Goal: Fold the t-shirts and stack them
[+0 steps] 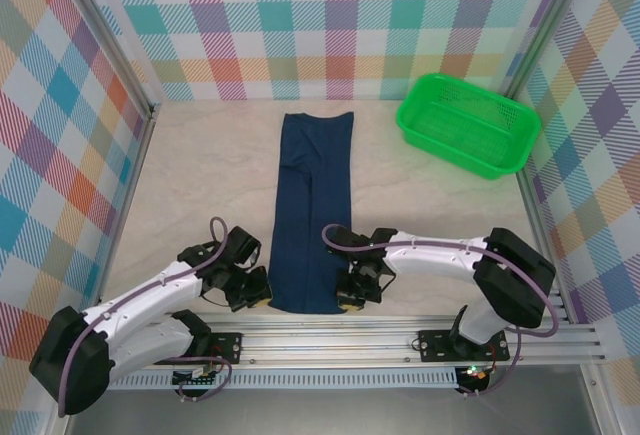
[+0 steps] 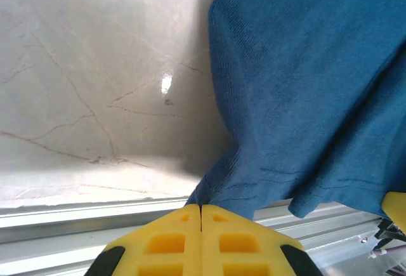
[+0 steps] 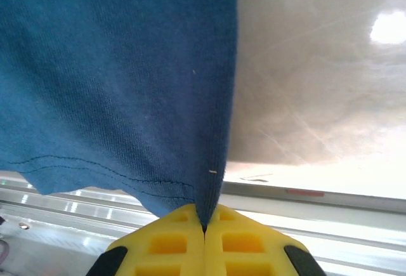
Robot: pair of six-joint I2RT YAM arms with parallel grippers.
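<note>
Top camera is looking down from behind; both wrist cameras are closely facing the t-shirt (image 1: 314,205) near hem.

Navy t-shirt (image 1: 313,210): fine-knit cloth, matt and soft-looking, its hem finished with a neat line of stitching. Beneath it, the tabletop (image 1: 200,175) is smooth and marble-patterned, glossy enough to throw back a glare of light. Far right, a green basket (image 1: 440,145) of shiny perforated plastic. Along the near edge, a grooved rail (image 1: 400,340) of bright bare metal. Jaws of the left gripper (image 2: 201,207) and right gripper (image 3: 204,227) are matt yellow plastic with moulded hollows.
</note>
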